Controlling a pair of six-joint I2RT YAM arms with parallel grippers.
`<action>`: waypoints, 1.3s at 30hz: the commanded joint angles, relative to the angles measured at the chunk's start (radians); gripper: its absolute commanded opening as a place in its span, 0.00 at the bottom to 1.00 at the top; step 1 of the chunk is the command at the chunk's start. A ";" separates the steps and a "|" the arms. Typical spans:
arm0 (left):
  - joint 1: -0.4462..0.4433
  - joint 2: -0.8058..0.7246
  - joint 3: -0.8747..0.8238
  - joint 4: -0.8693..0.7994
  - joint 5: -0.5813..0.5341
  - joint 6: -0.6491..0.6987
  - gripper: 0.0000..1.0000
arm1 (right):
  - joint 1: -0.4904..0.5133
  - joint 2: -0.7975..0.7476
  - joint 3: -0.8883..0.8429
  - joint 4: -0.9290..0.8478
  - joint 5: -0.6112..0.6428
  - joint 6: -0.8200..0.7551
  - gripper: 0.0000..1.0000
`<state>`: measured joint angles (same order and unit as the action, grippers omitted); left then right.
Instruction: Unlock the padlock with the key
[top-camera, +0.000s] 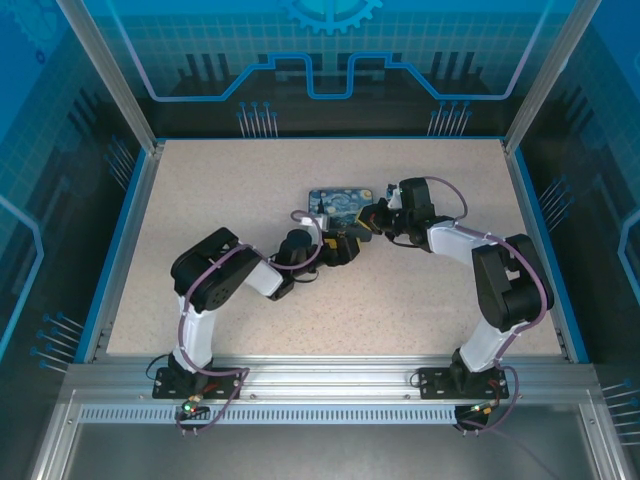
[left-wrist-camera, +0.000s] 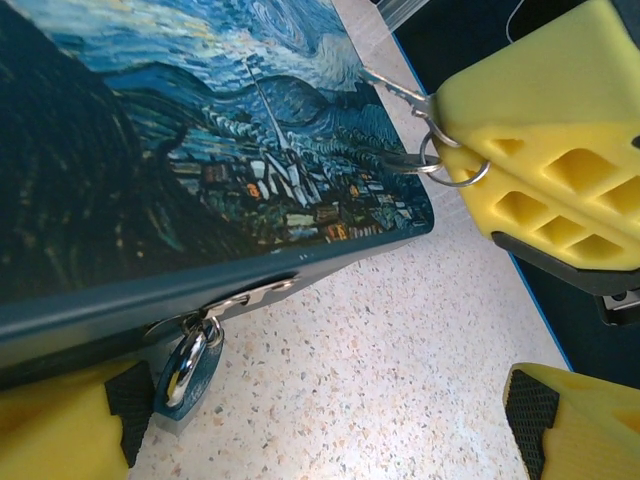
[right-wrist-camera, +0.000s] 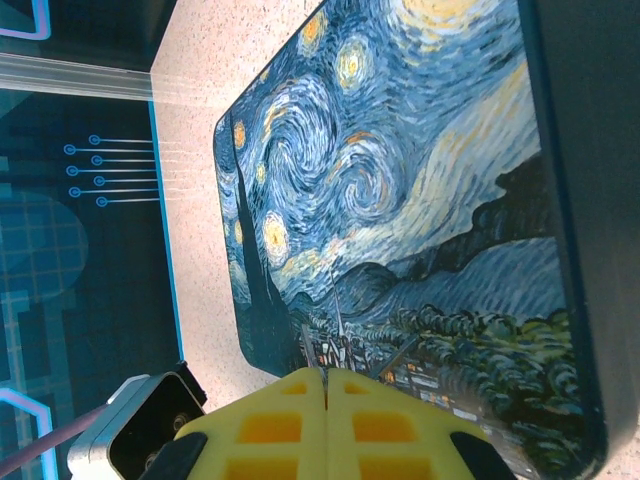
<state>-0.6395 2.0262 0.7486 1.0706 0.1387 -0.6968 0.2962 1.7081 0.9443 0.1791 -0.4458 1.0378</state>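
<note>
Left wrist view: padlock (left-wrist-camera: 185, 372) hangs by its shackle from the hasp (left-wrist-camera: 250, 297) on the tin's (left-wrist-camera: 150, 150) front wall, body down against the desk (left-wrist-camera: 380, 350). Left fingers (left-wrist-camera: 60, 435) are spread wide with nothing between them; 1 finger sits just beside the padlock, maybe touching, I can't tell. The other is well off to the side. Right fingers (right-wrist-camera: 270, 430) are pressed fully together, and from the left wrist view they pinch the ring end of the key (left-wrist-camera: 398, 162), blade lying over the tin's lid corner, apart from the padlock. Top view puts both sets of fingers at the tin's near edge, close to each other. Risks as I read them: the key looks pinched at the ring (left-wrist-camera: 455, 170), not the blade, so it can pivot and miss the keyway. The padlock hangs free and will swing away from any push unless I clamp it first. Closing the left fingers from this offset could catch the hasp or shove the tin rather than grip the body. I can't see the keyhole from any camera, so orientation is a guess. With 2 arms this close, a finger-to-finger bump is likely on approach.
</note>
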 joint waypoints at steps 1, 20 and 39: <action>-0.003 -0.025 0.025 -0.204 -0.039 0.074 0.92 | 0.006 0.016 0.027 -0.013 -0.007 -0.013 0.00; -0.041 0.018 0.128 -0.400 -0.187 0.167 0.65 | 0.006 0.030 0.010 0.002 -0.006 -0.008 0.00; -0.041 0.045 0.160 -0.418 -0.239 0.139 0.37 | 0.004 0.048 -0.003 0.019 -0.016 0.004 0.00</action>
<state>-0.6834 2.0304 0.8921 0.7128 -0.0860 -0.5476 0.2962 1.7416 0.9443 0.1944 -0.4496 1.0386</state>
